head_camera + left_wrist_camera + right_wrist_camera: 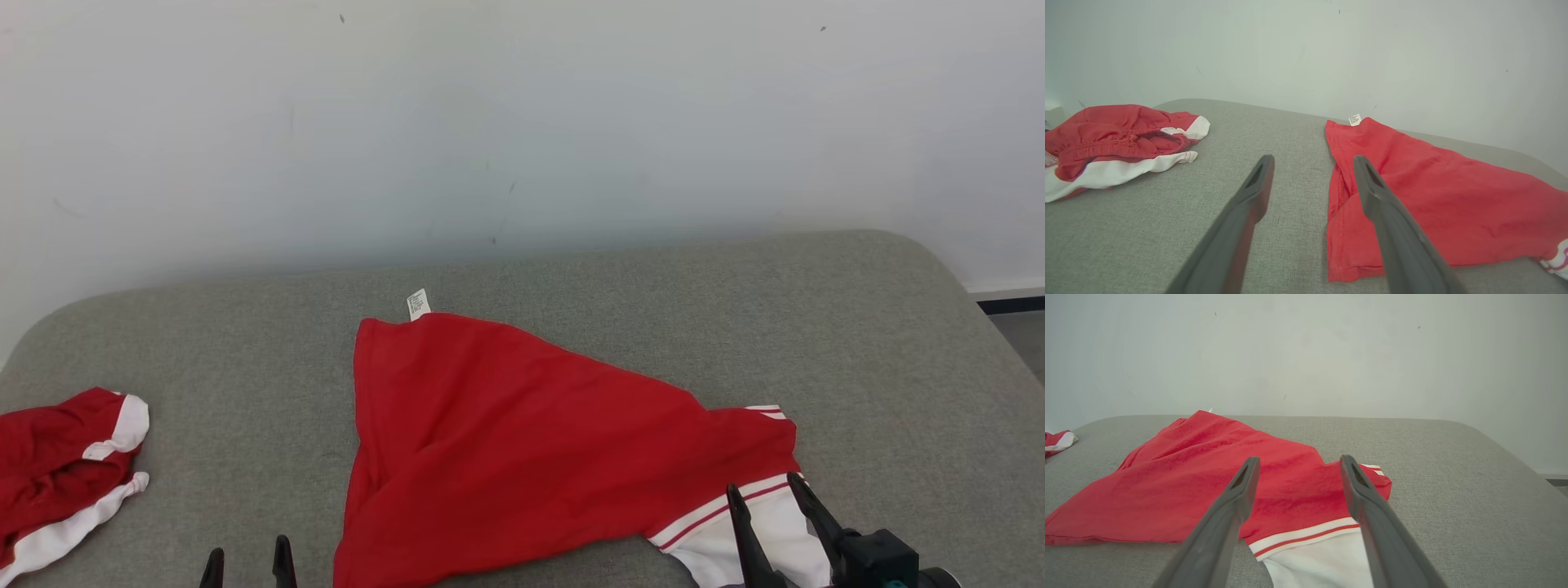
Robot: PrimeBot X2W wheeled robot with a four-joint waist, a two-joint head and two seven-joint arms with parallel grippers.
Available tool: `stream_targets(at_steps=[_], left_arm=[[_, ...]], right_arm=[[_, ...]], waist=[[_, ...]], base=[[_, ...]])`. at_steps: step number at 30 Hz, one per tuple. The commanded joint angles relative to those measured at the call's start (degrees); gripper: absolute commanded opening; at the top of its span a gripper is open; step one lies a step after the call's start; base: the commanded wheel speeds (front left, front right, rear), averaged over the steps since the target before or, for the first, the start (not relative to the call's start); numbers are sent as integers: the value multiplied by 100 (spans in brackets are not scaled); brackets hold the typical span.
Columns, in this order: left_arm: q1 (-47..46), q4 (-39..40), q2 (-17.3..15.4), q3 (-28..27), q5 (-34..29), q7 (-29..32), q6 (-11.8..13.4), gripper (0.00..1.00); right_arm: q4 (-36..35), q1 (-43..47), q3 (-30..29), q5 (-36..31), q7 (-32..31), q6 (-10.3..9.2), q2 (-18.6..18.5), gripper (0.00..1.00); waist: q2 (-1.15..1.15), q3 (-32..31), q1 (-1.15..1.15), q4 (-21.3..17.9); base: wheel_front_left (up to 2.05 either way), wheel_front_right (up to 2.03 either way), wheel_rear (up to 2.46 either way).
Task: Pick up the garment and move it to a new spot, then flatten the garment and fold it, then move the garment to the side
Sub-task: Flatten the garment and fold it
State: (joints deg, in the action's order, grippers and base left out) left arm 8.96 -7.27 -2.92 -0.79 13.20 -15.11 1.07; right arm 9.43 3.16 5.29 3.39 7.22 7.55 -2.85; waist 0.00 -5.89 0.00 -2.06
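Observation:
The garment [506, 441] is red with a white, red-striped band at its near right end and a small white label at its far corner. It lies spread in a rough triangle on the middle of the grey padded table [653, 310]. My left gripper [248, 551] is open at the near edge, just left of the garment's near left corner, with nothing between its fingers. In the left wrist view that gripper [1311, 160] straddles the garment's [1433, 196] left hem. My right gripper [763, 484] is open above the white band, as the right wrist view [1299, 460] also shows over the garment [1188, 473].
A second red and white garment [57, 465] lies crumpled at the table's left edge, seen too in the left wrist view [1114, 134]. A pale wall rises behind the table. The table's rounded right corner drops to the floor [1020, 335]. Bare grey surface lies right of the garment.

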Motion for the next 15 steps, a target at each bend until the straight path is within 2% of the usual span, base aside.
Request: stream_targets(at_steps=[1,9,15], left_arm=[[53,-12,4,17,14,-5,29,100],[89,-82,4,180,84,-6,39,100],[-46,-628,-3,575,204,175,-78,100]], right_arm=[[-22,51,-21,35,1,-13,-6,100],[-63,45,-38,73,-46,-13,-6,100],[31,85,-323,38,-307,-13,-6,100]], waist=[[0,0,0,3],[0,41,0,-5],[0,136,0,-29]], base=[[0,0,0],[0,0,0],[0,0,0]])
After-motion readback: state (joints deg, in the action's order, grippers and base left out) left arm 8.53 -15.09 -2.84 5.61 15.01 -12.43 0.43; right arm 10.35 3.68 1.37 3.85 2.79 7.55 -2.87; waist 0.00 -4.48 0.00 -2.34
